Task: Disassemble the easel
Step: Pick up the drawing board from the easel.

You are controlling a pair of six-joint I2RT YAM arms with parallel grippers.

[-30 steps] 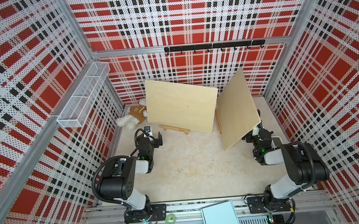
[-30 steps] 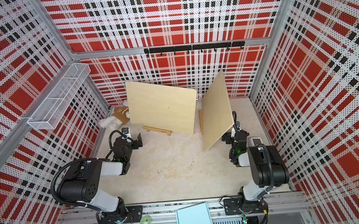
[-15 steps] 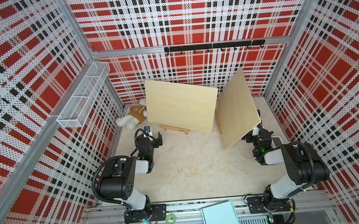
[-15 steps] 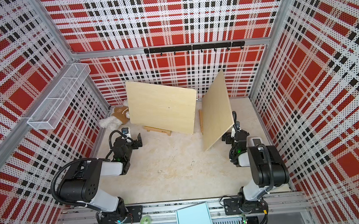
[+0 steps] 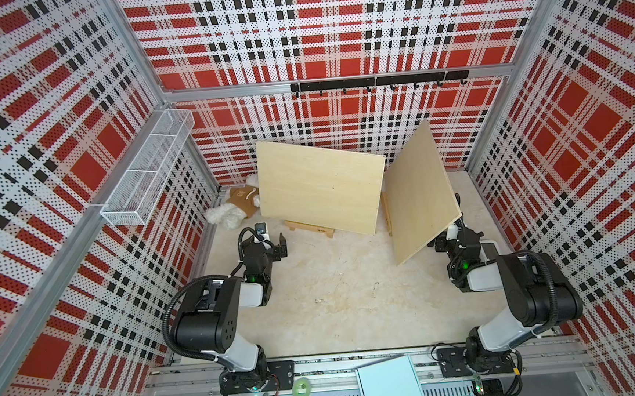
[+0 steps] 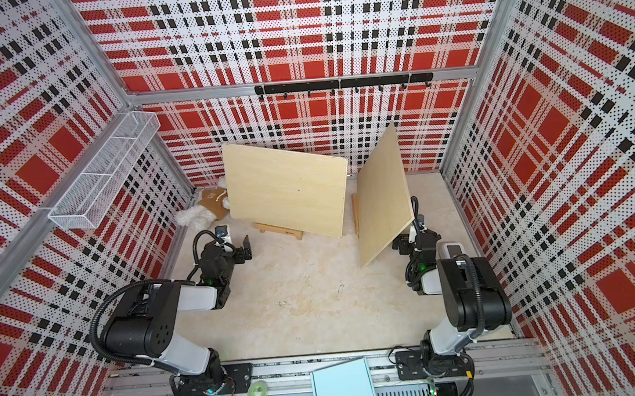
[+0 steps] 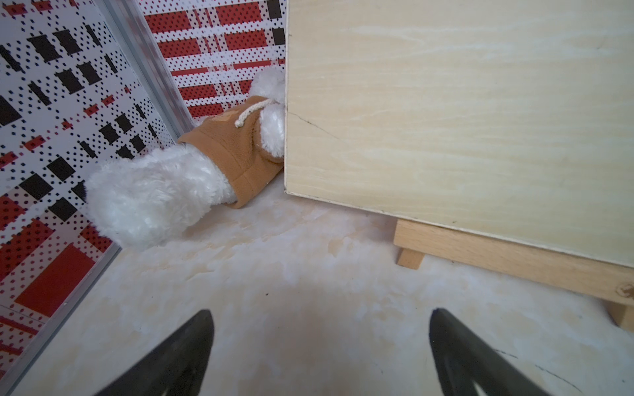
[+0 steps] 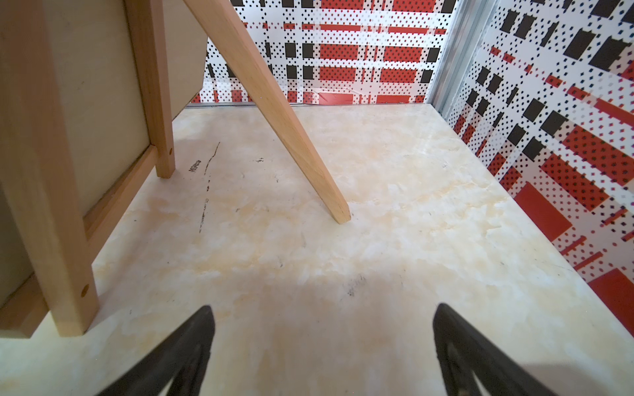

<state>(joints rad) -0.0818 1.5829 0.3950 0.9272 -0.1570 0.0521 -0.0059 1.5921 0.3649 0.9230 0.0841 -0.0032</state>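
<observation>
Two wooden easels stand at the back of the floor, each bearing a pale board. One board (image 5: 321, 191) faces forward on an easel whose ledge (image 7: 497, 260) shows beneath it. The second board (image 5: 419, 195) is turned edge-on to the right; from behind it show its easel's frame legs (image 8: 61, 205) and slanted rear leg (image 8: 281, 116). My left gripper (image 5: 273, 244) (image 7: 320, 312) is low over the floor, short of the first easel, open and empty. My right gripper (image 6: 406, 238) (image 8: 324, 307) sits behind the second board's lower corner, open and empty, partly hidden in both top views.
A white plush toy in a brown hoodie (image 5: 238, 206) (image 7: 164, 192) lies in the back left corner against the first board. A wire basket (image 5: 149, 172) hangs on the left wall and a hook rail (image 5: 378, 82) on the back wall. A light blue box (image 5: 388, 383) rests on the front rail.
</observation>
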